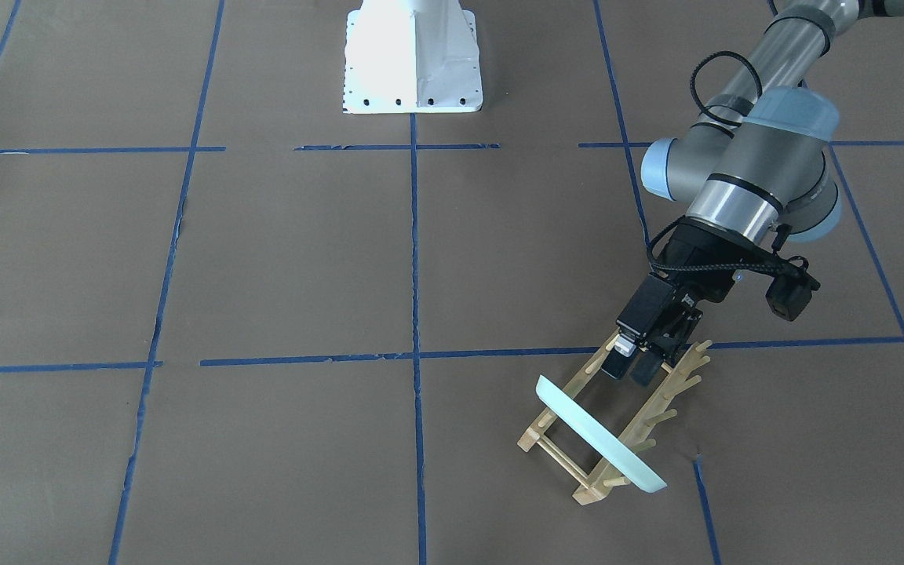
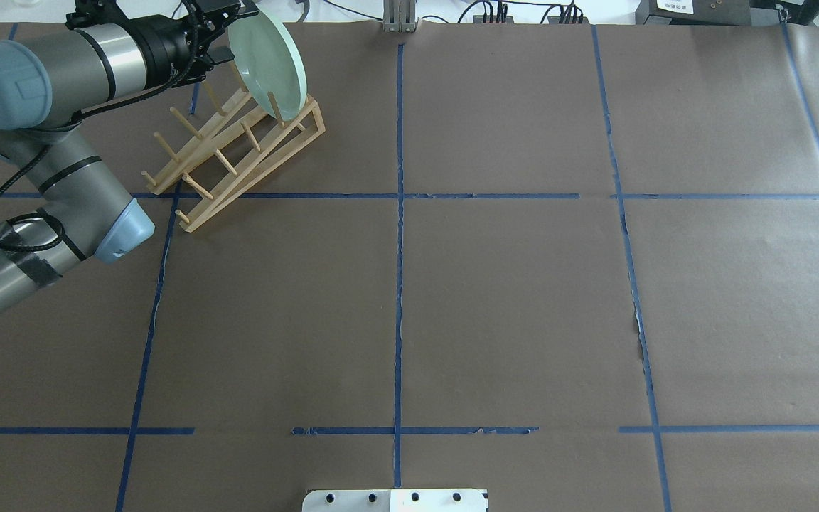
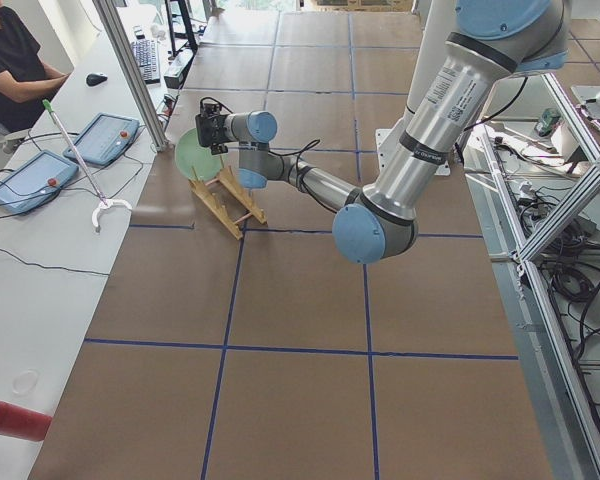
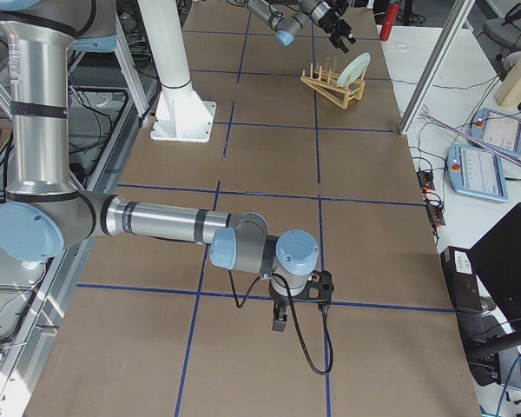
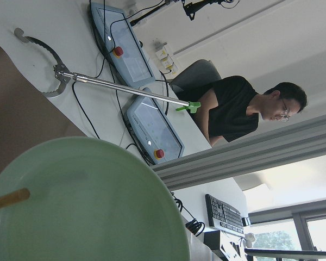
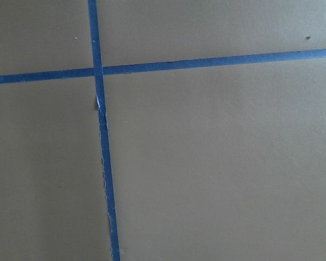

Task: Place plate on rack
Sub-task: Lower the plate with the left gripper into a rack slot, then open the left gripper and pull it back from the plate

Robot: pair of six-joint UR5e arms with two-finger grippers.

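The pale mint-green plate [image 1: 601,435] stands on edge, tilted, between the pegs at one end of the light wooden rack [image 1: 589,493]. In the overhead view the plate [image 2: 267,64] sits at the far end of the rack [image 2: 239,156], at the table's far left. My left gripper [image 1: 631,369] hovers over the rack's middle, just behind the plate and apart from it, with its fingers spread and empty. The left wrist view shows the plate [image 5: 87,206] close up with one peg [image 5: 8,199] across it. My right gripper [image 4: 280,323] points down at bare table far away; it is open.
The white robot base [image 1: 413,63] stands mid-table at the robot's side. Beyond the table's far edge, next to the rack, are an aluminium post [image 3: 130,70], a side table with teach pendants [image 3: 40,175], a grabber tool [image 3: 80,170] and a seated operator [image 3: 10,60].
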